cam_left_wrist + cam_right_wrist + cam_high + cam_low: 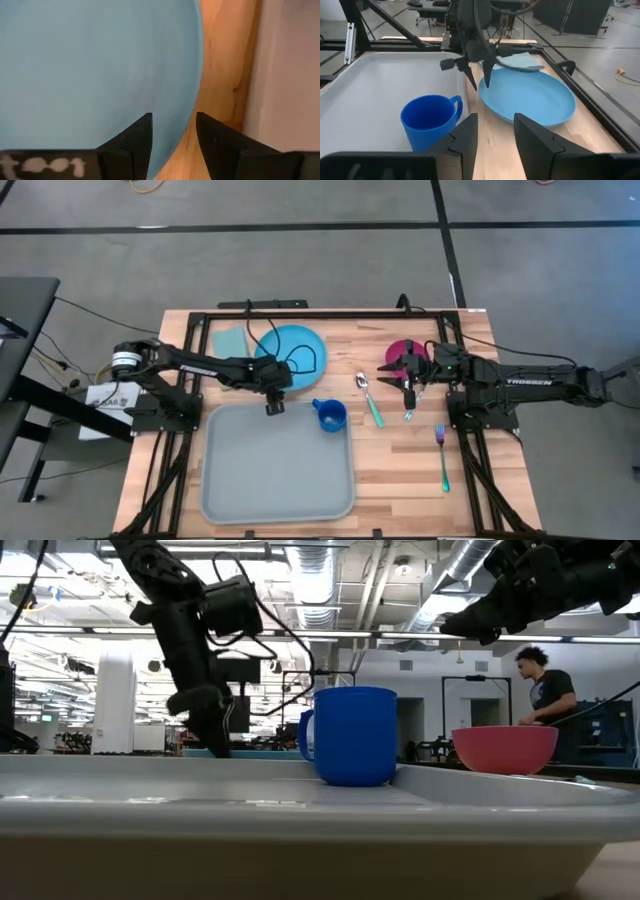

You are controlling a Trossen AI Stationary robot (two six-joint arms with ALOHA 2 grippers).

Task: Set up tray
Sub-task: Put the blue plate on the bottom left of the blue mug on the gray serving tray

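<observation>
- High view: the tray [275, 470] sits at the front middle of the table, with the blue mug [330, 416] already standing in its far right corner. The plate [295, 350] is still on the wood just behind the tray, next to a teal napkin [229, 340].
- The left gripper [275, 402] hangs over the gap between plate and tray, fingers spread a little and holding nothing. In the left wrist view the plate's rim runs right between them.
- My guess is the step is grabbing the plate, so I'd drop straight down until one finger is under the lip and one on top, then pinch. It's thin and shallow, so a skimpy bite could slip.
- Lift it clear of the tray's rim before sliding over, and steer wide of the mug.
- The right gripper [409, 388] waits near the red bowl [402, 354] and spoon [368, 396], fingers apart and empty.
</observation>
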